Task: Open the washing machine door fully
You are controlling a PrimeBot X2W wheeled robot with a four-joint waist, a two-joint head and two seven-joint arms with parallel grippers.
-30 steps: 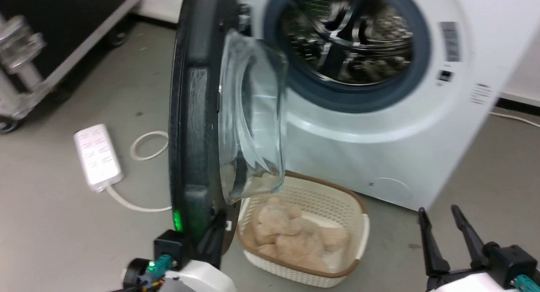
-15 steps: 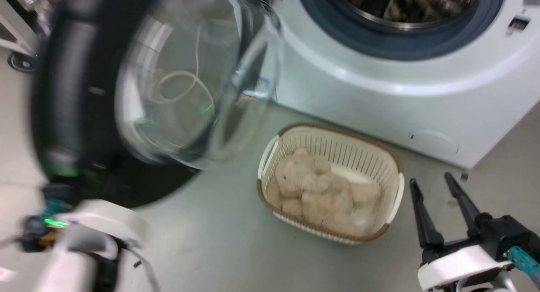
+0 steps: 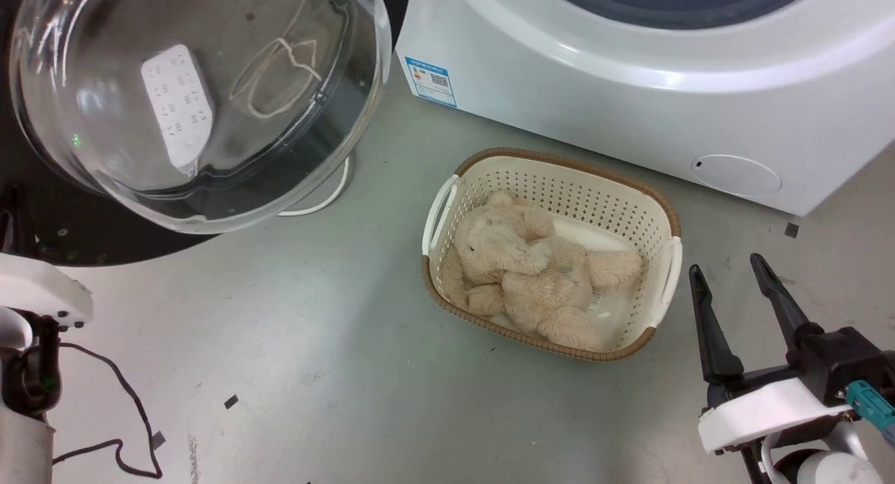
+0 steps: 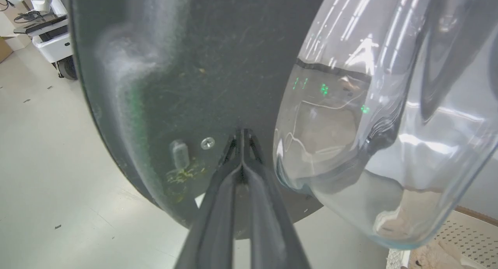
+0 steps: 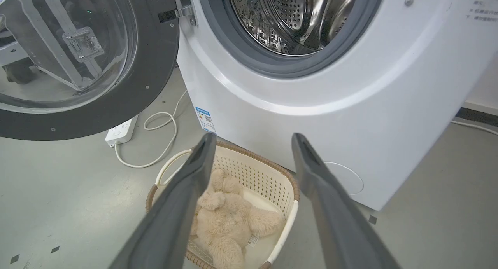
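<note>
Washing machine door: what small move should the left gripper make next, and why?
Probably one more short push outward. The left gripper, shut, has its tips against the black inner face of the washing machine door, beside the glass bowl. In the right wrist view the door is swung wide from its hinge, its inner face turned almost fully forward, so little travel may remain.
</note>
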